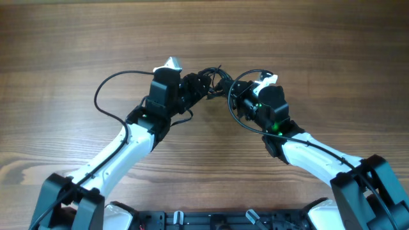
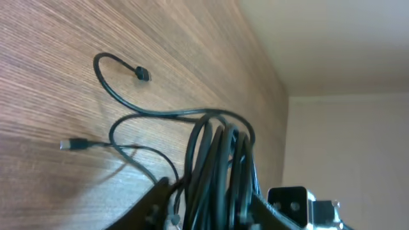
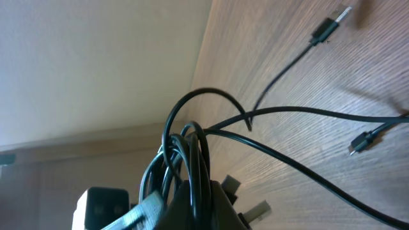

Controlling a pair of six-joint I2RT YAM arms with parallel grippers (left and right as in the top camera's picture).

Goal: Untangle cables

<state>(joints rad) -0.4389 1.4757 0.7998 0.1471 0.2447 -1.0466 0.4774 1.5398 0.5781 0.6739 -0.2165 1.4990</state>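
Currently, cables (image 1: 214, 78): ends are hanging free, the rest is sitting knotted mid-frame; right gripper (image 3: 192, 201) is pinching it; left gripper (image 2: 211, 207) is straddling it, grip unclear.

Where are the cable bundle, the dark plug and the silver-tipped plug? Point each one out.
cable bundle (image 2: 217, 166), left wrist view, middle of the coiled loops.
dark plug (image 2: 142, 74), left wrist view, plug body at the cord's end.
silver-tipped plug (image 2: 72, 145), left wrist view, plug body beside its metal tip.

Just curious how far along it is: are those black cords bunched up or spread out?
Mostly bunched: the cable bundle is a tight coil; only a few plug ends hang loose above the table.
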